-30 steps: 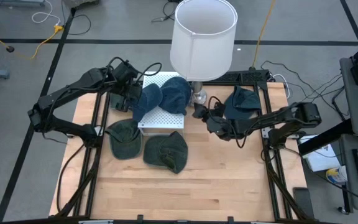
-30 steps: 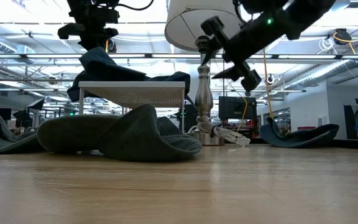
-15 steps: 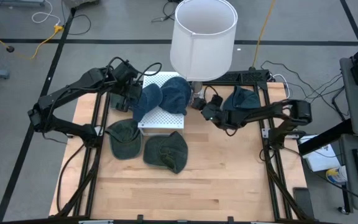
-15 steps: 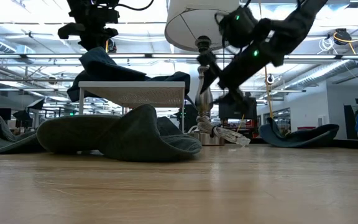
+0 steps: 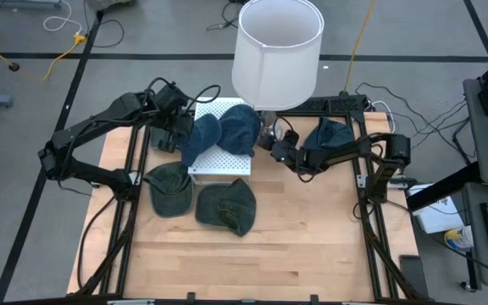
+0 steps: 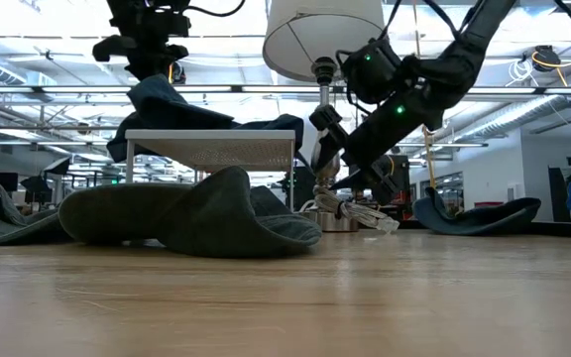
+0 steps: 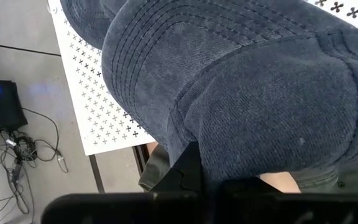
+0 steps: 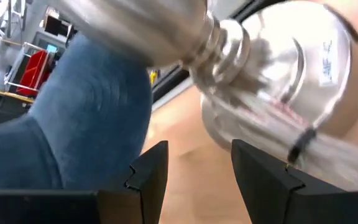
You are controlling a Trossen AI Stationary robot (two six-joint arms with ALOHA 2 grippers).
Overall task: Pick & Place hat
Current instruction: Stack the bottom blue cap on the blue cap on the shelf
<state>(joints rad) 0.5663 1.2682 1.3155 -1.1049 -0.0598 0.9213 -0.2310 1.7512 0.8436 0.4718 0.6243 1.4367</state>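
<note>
The left gripper (image 5: 179, 135) is clamped shut on the edge of a blue hat (image 5: 200, 135) that lies draped over the near-left side of the white perforated stand (image 5: 219, 163); it grips the hem, I'd say, because soft denim gives no other firm purchase, and in the left wrist view the cloth (image 7: 241, 106) bulges right over the fingers. A second blue hat (image 5: 241, 127) sits on the stand beside it, the two touching. From above, the held hat runs lengthwise from the gripper toward the stand's front-left corner, brim toward the middle of the stand, crown hanging off the edge; in the low view it sags down the stand's side (image 6: 157, 104). The right gripper (image 5: 276, 149) hangs low beside the lamp base (image 5: 268, 133), its fingers apart and holding nothing; the right wrist view shows the two fingers (image 8: 151, 177) spread with the chrome base (image 8: 278, 81) and the second hat ahead. It looks to me as though it is lining up on that hat, though the lamp stem stands close in the way. Two green hats (image 5: 169, 186) (image 5: 227, 204) lie flat on the table (image 5: 252, 263) in front of the stand, and another dark hat (image 5: 330, 135) rests behind the right arm.
</note>
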